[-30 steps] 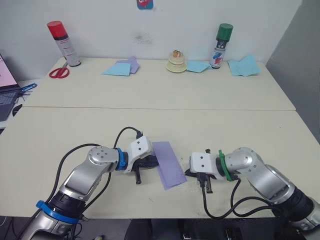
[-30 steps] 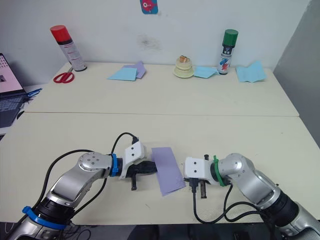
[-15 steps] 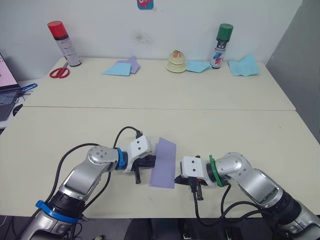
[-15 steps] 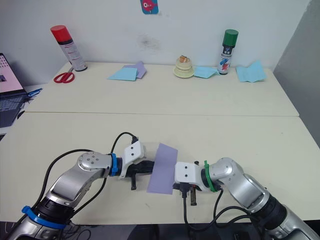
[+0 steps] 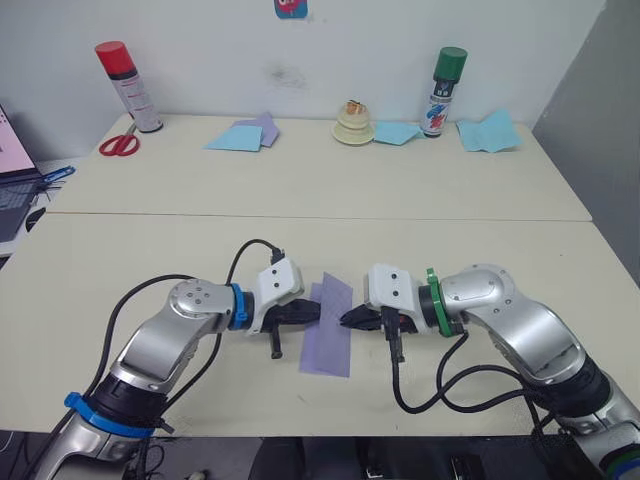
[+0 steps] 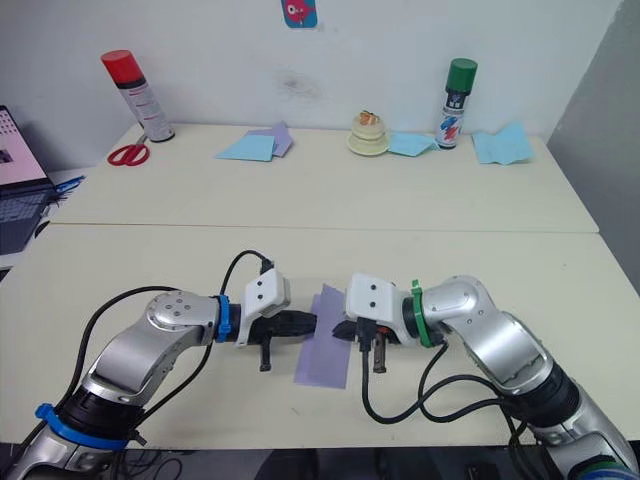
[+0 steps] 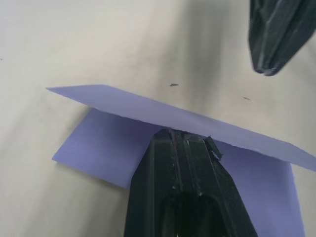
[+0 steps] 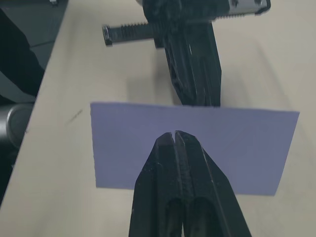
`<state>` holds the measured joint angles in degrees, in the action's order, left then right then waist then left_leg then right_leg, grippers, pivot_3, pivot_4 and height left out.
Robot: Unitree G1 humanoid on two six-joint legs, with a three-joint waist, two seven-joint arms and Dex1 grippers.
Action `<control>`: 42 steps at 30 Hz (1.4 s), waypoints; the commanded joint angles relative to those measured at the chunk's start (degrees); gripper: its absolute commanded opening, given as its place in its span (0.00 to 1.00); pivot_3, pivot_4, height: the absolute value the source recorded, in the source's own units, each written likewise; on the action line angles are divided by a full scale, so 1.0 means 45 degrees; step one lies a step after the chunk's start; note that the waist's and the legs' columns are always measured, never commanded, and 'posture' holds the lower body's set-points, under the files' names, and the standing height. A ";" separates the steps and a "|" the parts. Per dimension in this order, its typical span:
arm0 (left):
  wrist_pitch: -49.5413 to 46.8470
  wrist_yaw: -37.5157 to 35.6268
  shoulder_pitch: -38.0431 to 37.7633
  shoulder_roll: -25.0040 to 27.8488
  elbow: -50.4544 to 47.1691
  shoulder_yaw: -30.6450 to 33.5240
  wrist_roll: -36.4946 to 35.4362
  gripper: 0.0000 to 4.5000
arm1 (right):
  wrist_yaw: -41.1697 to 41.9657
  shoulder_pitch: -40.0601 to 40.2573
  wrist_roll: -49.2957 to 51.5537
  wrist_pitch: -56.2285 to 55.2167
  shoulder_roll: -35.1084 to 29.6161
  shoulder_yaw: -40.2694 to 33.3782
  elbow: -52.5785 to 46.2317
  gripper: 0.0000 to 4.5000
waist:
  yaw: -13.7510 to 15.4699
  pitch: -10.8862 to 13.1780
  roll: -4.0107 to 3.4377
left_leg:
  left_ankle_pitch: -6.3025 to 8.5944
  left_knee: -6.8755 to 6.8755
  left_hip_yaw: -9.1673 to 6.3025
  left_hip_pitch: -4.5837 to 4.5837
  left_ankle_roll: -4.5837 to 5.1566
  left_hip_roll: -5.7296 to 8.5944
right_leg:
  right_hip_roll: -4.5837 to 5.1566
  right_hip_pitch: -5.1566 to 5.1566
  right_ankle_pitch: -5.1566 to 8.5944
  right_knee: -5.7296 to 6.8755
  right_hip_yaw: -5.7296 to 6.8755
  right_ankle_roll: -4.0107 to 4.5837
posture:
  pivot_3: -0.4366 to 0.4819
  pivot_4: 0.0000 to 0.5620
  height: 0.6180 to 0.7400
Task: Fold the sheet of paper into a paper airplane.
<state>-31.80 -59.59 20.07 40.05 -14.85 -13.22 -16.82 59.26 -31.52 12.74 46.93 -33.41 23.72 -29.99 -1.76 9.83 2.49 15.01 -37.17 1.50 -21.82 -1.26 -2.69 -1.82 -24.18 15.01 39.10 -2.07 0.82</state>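
Comparing with a second ago, you have swung the right gripper (image 5: 352,319) from the near side of the sheet of paper (image 5: 328,326) up to its right long edge, and the sheet has gone from slanting one way to leaning the other. It lies near the front of the table (image 5: 300,225), folded lengthwise into a narrow strip, between the two grippers. The left gripper (image 5: 308,314) meets the left long edge, its fingers together, with the tip tucked under a raised top layer in the left wrist view. The right gripper's fingers are pressed together too, their tip held above the strip's top face without touching it.

Judgement: you are early on, at the stage of one lengthwise fold and no nose. Both tips now oppose each other across the strip, which suits pinning one side while opening or creasing the other.
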 commanded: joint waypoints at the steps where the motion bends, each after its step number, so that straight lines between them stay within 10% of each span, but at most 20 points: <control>1: 0.0364 -0.0024 0.0383 -0.0236 0.0028 -0.0197 0.0151 0.00 | -0.0206 -0.0486 0.0573 0.0489 0.0106 -0.0319 -0.0645 0.01 | -0.0002 0.0000 0.0000 | 0.0000 -0.0001 0.0002 0.0000 0.0000 0.0000 | 0.0000 0.0000 0.0000 0.0000 -0.0003 0.0000 | 0.48 0.27 0.88; 42: 0.2215 0.0052 0.0930 -0.1505 0.2085 -0.1748 0.2089 0.00 | -0.0719 0.0032 -0.0393 -0.0386 -0.1538 0.1277 0.0443 0.01 | 0.0002 0.0000 0.0000 | 0.0000 -0.0012 0.0003 -0.0012 0.0001 0.0004 | 0.0002 -0.0003 -0.0001 0.0001 -0.0003 -0.0001 | 0.48 0.27 0.88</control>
<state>-23.17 -59.42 24.04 33.85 -5.16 -20.37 -7.84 56.25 -31.75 10.31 44.75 -40.01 31.98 -26.62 -1.75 9.83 2.49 15.01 -37.23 1.51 -21.87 -1.26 -2.67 -1.81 -24.20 15.01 39.10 -2.09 0.81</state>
